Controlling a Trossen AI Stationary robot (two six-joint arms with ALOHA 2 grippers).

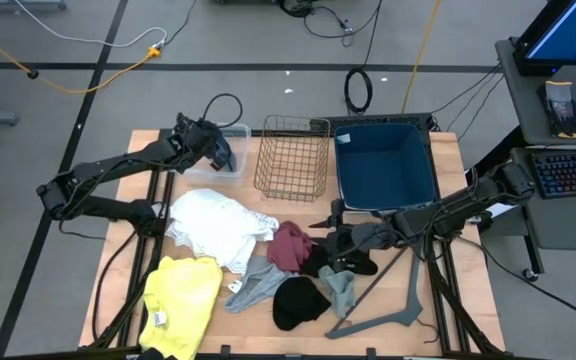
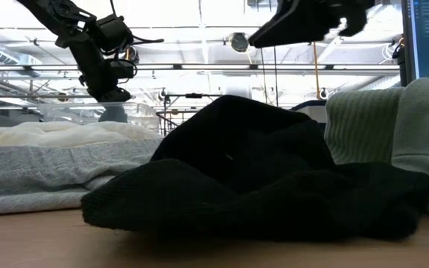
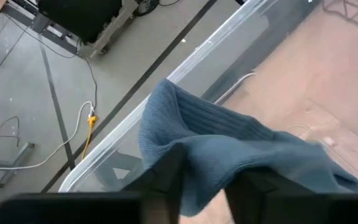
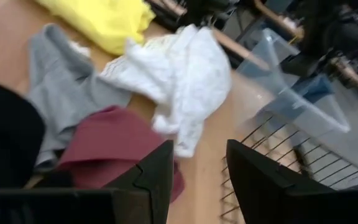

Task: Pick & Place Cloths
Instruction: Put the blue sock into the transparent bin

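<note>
Eight cloths: left gripper (image 1: 221, 150) at upper left clamps the blue cloth (image 3: 229, 149); right gripper (image 4: 199, 165), mid-frame, fingers parted, empty.

Wooden table (image 1: 458, 160) — cloths (image 1: 258, 255), hanger (image 1: 413, 308), wire basket (image 1: 293, 158), blue bin (image 1: 385, 165).

Wire basket (image 1: 293, 157) sits at table's (image 1: 448, 300) far edge, centre. Blue bin (image 1: 385, 166) just right of basket; clear plastic container (image 1: 235, 150) just left. Grey hanger (image 1: 413, 308) well nearer, right of basket, probably flat.
</note>
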